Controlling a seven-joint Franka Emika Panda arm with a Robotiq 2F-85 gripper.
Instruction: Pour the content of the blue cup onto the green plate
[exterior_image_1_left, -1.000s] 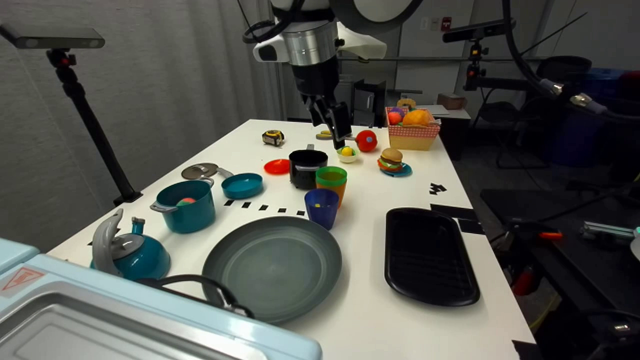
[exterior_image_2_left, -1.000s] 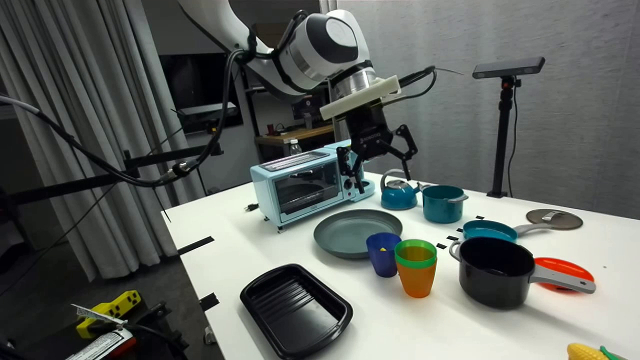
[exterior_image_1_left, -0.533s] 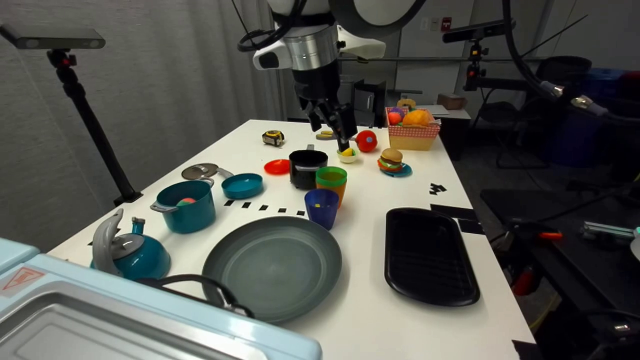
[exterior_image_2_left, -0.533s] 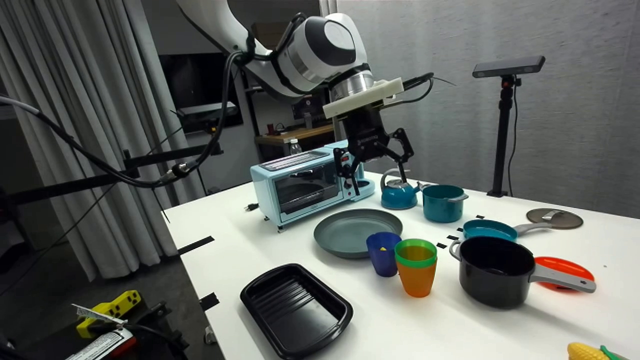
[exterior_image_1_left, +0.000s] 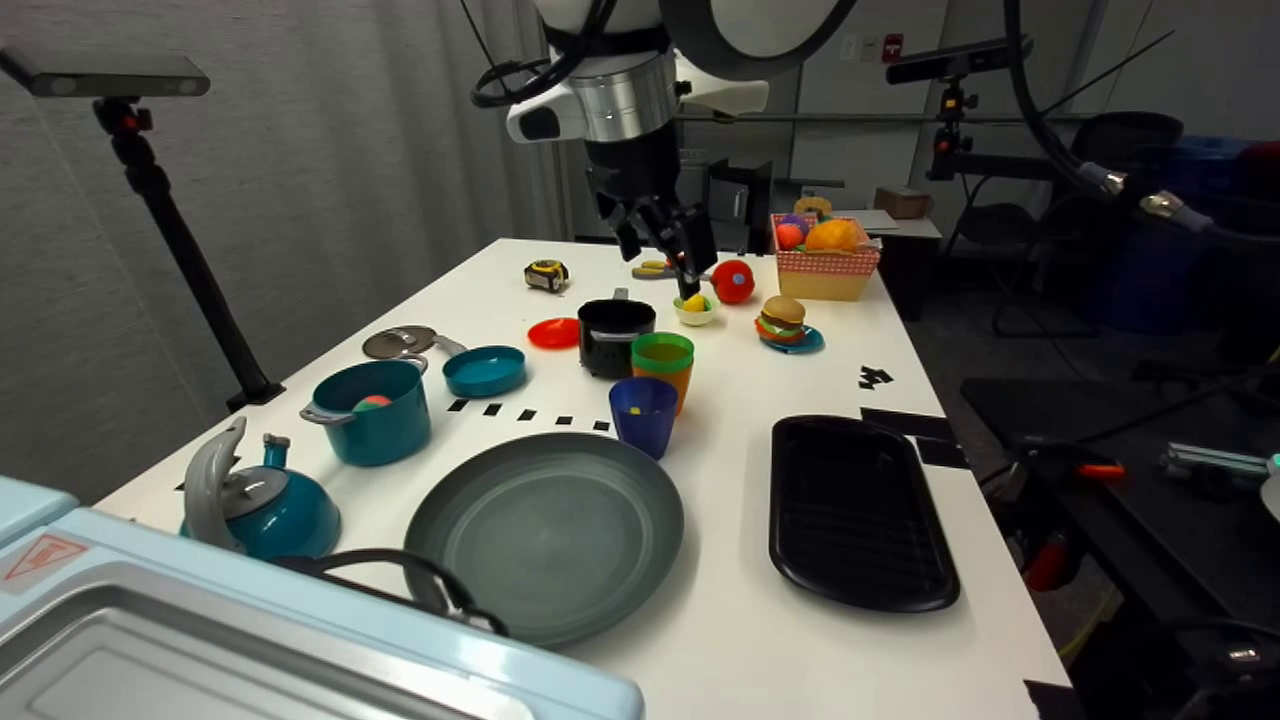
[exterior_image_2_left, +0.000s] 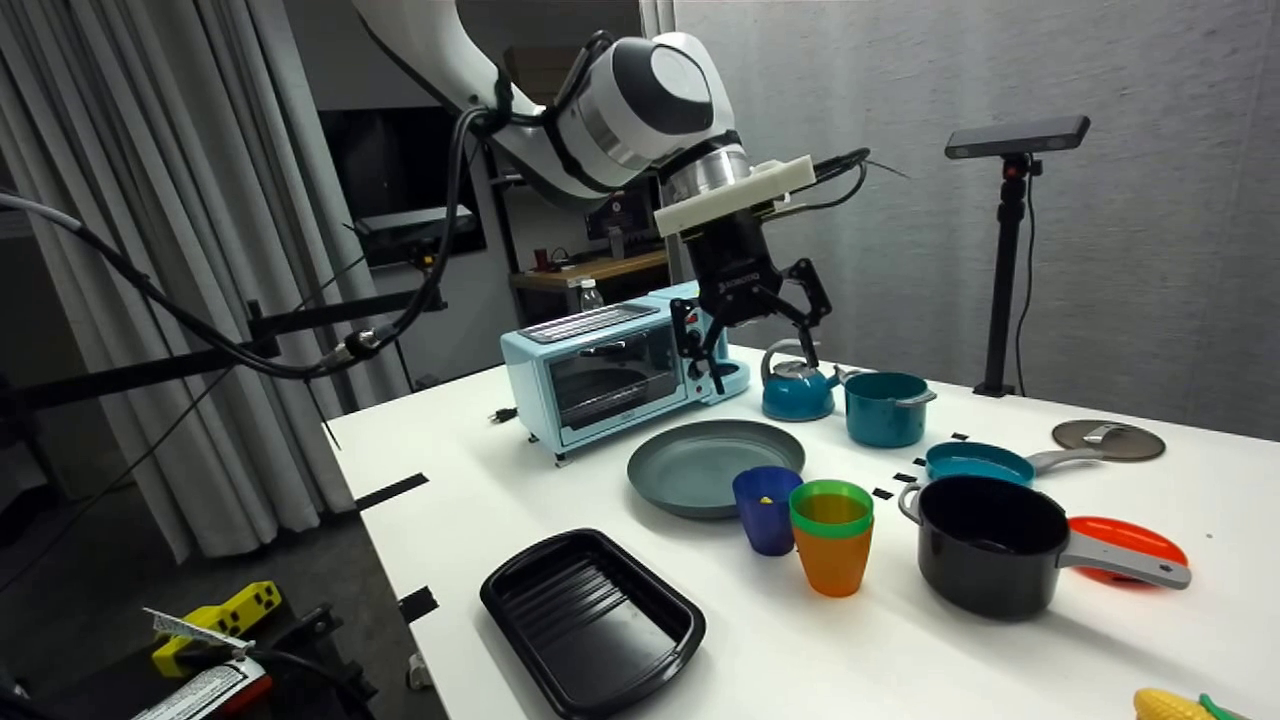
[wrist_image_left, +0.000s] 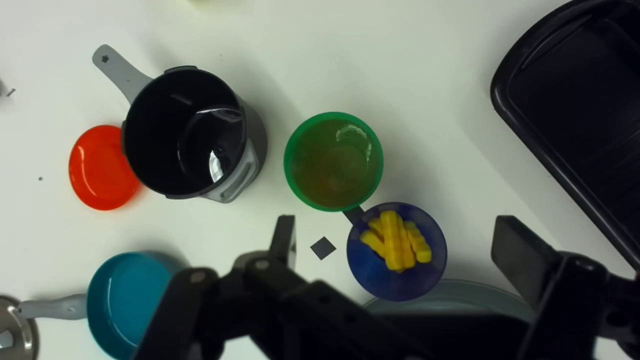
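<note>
While the black two-fingered gripper (exterior_image_2_left: 765, 371) hangs above the white table (exterior_image_1_left: 740, 640), its fingers spread wide apart, the small dark blue plastic tumbler (exterior_image_2_left: 768, 530) stands upright there, stubby ridged yellow pieces (wrist_image_left: 392, 242) lying inside it. Crowding it on one side is a stack of plastic cups (exterior_image_2_left: 833, 565), green rim over orange; whether they touch I can't tell. Just beside it lies the large round grey-green plate (exterior_image_1_left: 545, 540), dull and smooth with a raised rim. Near the stack sits a deep black pot (exterior_image_2_left: 968, 572), glossy within, grey-handled; a ribbed black rectangular tray (exterior_image_2_left: 590, 620) lies apart from the tumbler.
</note>
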